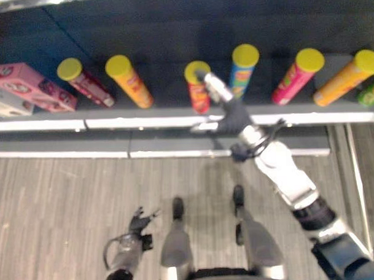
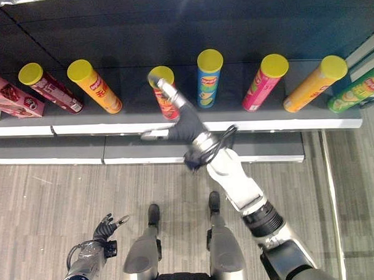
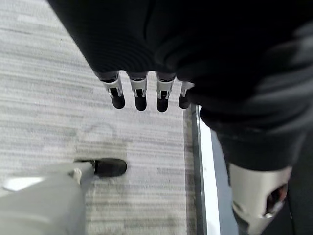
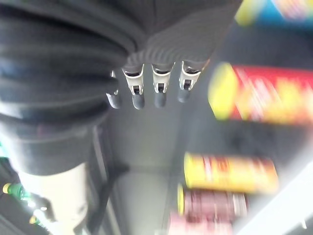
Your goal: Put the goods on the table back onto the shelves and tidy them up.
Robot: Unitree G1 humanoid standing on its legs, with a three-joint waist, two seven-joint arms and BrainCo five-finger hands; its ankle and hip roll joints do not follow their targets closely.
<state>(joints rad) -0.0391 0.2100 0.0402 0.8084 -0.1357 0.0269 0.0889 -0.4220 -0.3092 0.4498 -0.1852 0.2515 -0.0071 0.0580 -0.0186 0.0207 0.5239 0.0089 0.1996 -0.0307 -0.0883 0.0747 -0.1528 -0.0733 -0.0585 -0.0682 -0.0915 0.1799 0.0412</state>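
A row of tall snack cans with yellow lids stands on the dark shelf (image 2: 100, 127). My right hand (image 2: 188, 124) reaches over the shelf edge, its fingers (image 2: 171, 93) straight and lying along the red can (image 2: 163, 104), with the thumb pointing out to the left. In the right wrist view those fingers (image 4: 146, 93) are straight and hold nothing, and the red can (image 4: 264, 93) stands just beside them. My left hand (image 2: 104, 230) hangs low over the floor, open and empty, its fingers (image 3: 140, 95) straight.
Left of the red can stand an orange can (image 2: 94, 85), a dark red can (image 2: 50, 88) and a pink box (image 2: 10, 94). To its right are a blue can (image 2: 208, 78), a pink can (image 2: 265, 82), an orange can (image 2: 313, 83) and a green can (image 2: 357, 91). A lower ledge (image 2: 144, 157) juts out.
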